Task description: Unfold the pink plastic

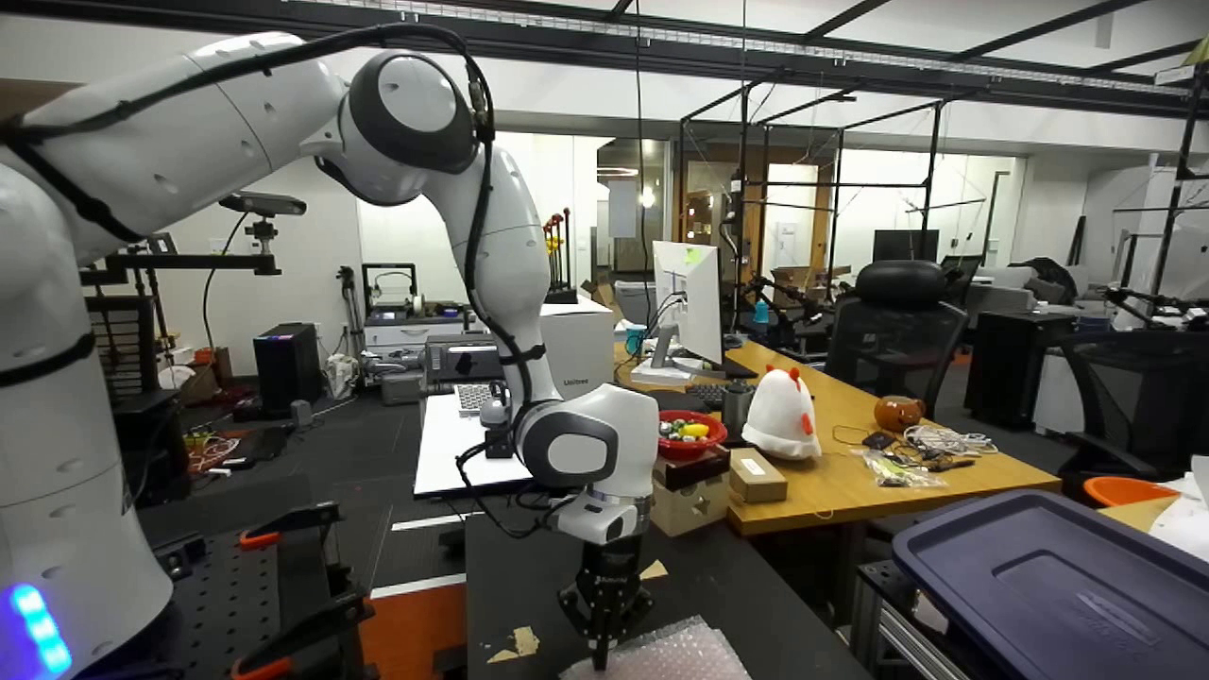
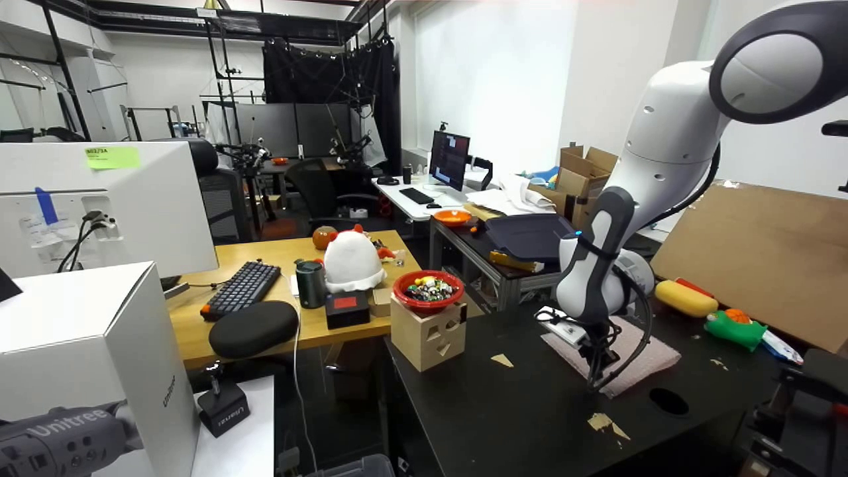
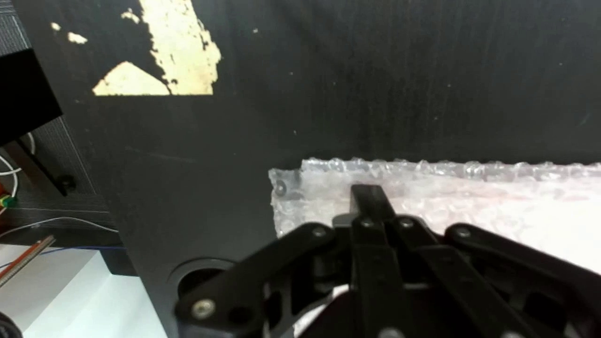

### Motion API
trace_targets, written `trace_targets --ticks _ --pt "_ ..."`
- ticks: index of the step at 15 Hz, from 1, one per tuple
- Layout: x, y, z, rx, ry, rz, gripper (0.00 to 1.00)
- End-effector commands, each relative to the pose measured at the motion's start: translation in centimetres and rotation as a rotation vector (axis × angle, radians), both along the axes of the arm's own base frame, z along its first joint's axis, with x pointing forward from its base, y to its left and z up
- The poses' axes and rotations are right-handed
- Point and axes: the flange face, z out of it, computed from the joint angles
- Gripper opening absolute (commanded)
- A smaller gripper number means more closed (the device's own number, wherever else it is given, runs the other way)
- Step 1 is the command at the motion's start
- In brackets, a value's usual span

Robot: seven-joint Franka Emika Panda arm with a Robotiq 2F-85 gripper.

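Observation:
The pink plastic is a pale pink bubble-wrap sheet lying flat on the black table. It shows in both exterior views [image 1: 685,652] [image 2: 646,358] and in the wrist view [image 3: 507,211]. Near one corner its clear edges do not line up, as if in layers. My gripper [image 1: 602,655] points down over the sheet, near that edge and corner. It also shows in the wrist view [image 3: 368,190], with its fingertips together and no plastic visible between them. I cannot tell whether the tips touch the sheet. The gripper hides part of the sheet.
The black table [image 2: 503,411] has a round hole [image 2: 669,401] beside the sheet. A wooden box [image 2: 427,334] with a red bowl [image 2: 429,308] stands at one corner. A yellow toy [image 2: 686,298] and a green item [image 2: 735,329] lie beyond the sheet, before a cardboard panel [image 2: 762,258].

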Motion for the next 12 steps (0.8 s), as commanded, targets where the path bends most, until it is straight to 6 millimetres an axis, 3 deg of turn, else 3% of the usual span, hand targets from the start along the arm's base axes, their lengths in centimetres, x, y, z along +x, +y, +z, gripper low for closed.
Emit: trace_targets --ticks 1,6,10,12 --pt "0.6 0.1 1.2 -0.028 -0.034 -0.006 0.0" --pt "2.0 0.0 3.5 -0.026 -0.117 0.007 0.0" --pt "3.8 0.9 7.1 0.002 -0.23 0.026 0.0" --pt "4.5 1.0 8.0 -0.007 -0.249 0.033 0.0"
